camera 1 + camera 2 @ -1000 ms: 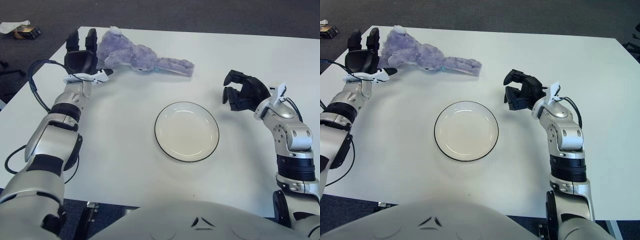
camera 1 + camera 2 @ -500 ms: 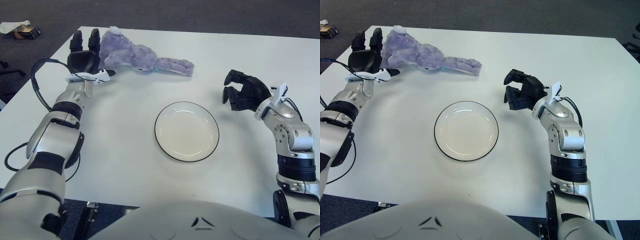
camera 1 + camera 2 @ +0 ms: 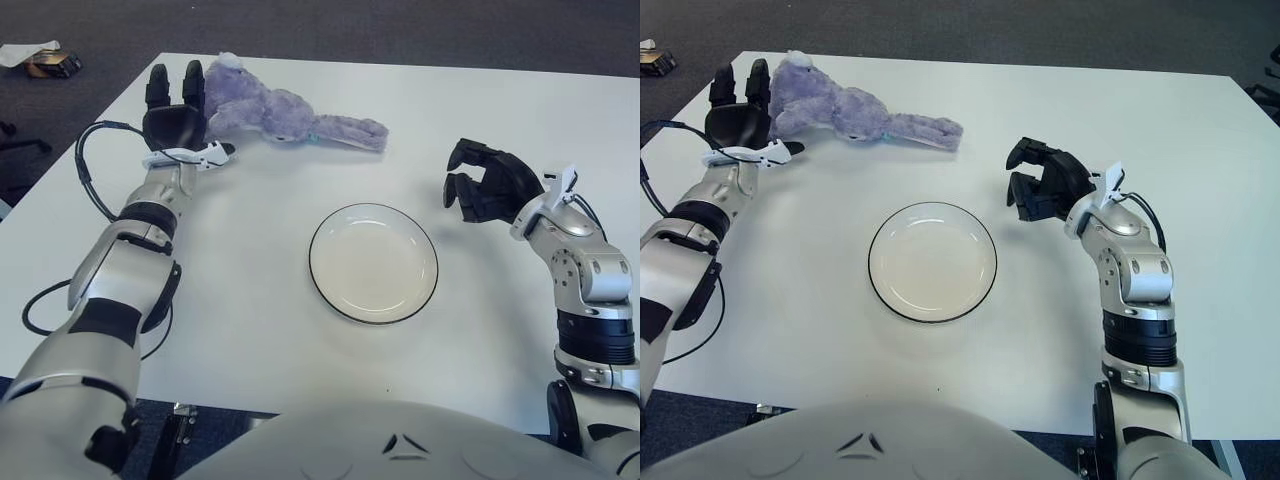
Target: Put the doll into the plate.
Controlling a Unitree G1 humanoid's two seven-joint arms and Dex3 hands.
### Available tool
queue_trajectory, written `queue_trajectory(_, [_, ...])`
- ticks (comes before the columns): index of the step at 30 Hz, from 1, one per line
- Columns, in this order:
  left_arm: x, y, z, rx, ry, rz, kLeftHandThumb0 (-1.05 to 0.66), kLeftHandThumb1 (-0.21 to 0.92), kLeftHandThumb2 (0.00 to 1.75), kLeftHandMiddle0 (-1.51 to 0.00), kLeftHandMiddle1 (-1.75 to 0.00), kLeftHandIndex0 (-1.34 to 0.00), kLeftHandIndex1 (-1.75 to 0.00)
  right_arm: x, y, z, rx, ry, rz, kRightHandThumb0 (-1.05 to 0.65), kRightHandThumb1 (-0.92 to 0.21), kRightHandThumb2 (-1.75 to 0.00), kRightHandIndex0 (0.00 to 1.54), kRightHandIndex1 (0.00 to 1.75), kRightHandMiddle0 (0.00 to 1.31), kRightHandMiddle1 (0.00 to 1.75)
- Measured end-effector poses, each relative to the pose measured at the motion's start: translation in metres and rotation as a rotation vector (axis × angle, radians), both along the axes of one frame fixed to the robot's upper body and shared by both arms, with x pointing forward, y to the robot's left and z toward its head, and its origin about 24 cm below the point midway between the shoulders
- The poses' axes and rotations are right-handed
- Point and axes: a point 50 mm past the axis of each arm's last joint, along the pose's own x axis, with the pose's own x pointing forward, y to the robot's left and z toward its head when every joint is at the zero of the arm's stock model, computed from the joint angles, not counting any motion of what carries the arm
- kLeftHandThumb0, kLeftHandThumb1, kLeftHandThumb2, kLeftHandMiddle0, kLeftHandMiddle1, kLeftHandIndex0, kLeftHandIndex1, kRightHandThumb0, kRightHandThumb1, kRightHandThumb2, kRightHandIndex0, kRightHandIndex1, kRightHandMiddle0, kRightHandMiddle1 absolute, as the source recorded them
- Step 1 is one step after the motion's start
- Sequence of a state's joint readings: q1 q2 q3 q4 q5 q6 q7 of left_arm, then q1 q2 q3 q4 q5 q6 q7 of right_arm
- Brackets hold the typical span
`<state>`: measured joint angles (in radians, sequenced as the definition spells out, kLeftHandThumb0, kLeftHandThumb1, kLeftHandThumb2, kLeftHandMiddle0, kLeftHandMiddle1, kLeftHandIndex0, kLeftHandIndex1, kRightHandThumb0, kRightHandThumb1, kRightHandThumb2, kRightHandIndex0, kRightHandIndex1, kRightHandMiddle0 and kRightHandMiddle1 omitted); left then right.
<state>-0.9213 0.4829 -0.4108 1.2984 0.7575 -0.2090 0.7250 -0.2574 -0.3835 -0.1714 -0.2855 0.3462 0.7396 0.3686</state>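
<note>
A purple plush doll (image 3: 280,112) lies flat at the far left of the white table (image 3: 250,300), its long tail stretching right. My left hand (image 3: 178,112) is just left of the doll's head, fingers spread upward, palm close against the plush and holding nothing. The white plate (image 3: 373,262) with a dark rim sits empty in the middle of the table. My right hand (image 3: 480,186) shows right of the plate with curled fingers and nothing in them.
A black cable (image 3: 85,180) loops beside my left forearm near the table's left edge. On the dark floor beyond the far left corner lies a small box with white paper (image 3: 40,58).
My left hand has crept right and a little farther back, still open beside the doll's head. The doll, plate and right hand have stayed put.
</note>
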Motion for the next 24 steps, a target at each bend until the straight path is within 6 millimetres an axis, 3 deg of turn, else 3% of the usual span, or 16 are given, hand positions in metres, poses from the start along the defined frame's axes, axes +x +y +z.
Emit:
queue_trajectory(12, [-0.004, -0.001, 0.005, 0.223, -0.182, 0.043, -0.94, 0.50, 0.56, 0.00, 0.00, 0.00, 0.00, -0.009, 0.008, 0.011, 0.004, -0.006, 0.040, -0.01, -0.08, -1.59, 0.80, 1.75, 0.56, 1.72])
queue_trajectory(24, [-0.009, -0.004, 0.006, 0.313, -0.299, 0.058, -0.88, 0.72, 0.47, 0.00, 0.00, 0.00, 0.00, -0.016, 0.010, 0.015, -0.016, -0.004, 0.067, -0.01, -0.09, -1.58, 0.77, 1.75, 0.57, 1.72])
